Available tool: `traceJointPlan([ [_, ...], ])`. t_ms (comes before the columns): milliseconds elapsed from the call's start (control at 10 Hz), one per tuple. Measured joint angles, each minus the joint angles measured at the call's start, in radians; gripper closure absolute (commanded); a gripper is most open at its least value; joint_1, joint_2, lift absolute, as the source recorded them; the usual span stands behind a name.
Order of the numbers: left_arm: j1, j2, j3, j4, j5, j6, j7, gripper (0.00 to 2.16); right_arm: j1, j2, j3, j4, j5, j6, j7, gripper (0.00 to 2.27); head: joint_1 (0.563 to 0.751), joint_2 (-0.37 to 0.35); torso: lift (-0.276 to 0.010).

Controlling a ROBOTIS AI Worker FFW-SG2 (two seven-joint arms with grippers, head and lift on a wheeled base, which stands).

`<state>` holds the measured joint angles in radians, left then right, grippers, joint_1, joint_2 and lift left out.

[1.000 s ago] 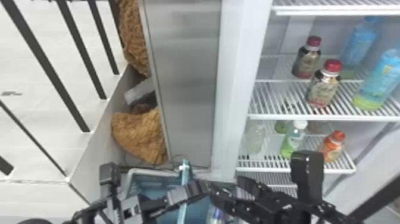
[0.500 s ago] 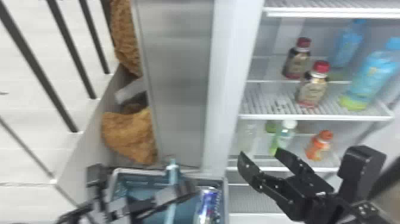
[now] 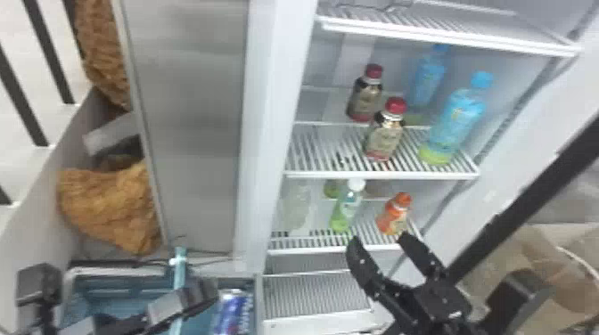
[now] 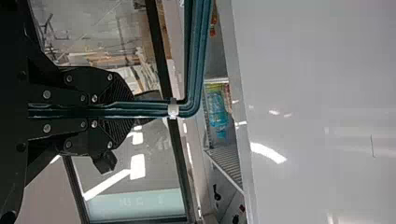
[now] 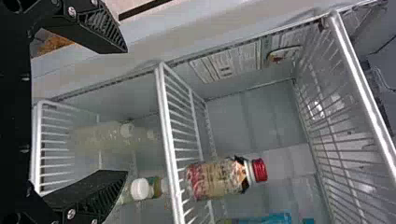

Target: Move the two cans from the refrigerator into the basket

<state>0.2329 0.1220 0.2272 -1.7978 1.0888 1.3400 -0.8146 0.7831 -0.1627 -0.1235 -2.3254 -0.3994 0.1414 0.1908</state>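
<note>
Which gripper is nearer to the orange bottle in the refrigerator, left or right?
Right. The right gripper is open, just below the orange bottle in the head view; the left gripper is farther left, closed on the basket handle.

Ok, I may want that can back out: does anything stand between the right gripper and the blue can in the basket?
Yes: the basket's right rim stands between the right gripper and the can. The handle, with the left gripper closed on it, is on the can's other side.
</note>
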Motion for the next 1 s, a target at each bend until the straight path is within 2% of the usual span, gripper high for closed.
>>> traceJointPlan([
  [500, 0.010, 0.001, -0.001, 0.000, -0.003, 0.005, 0.000, 1.19, 0.194, 0.013, -0.002, -0.015, 0.078, -0.137, 0.010, 0.13, 0.695, -0.306, -0.031],
  [1000, 0.008, 0.005, -0.013, 0.000, -0.005, 0.011, 0.002, 1.19, 0.221, 0.024, -0.002, -0.006, 0.140, -0.159, 0.009, 0.13, 0.695, -0.325, -0.031],
])
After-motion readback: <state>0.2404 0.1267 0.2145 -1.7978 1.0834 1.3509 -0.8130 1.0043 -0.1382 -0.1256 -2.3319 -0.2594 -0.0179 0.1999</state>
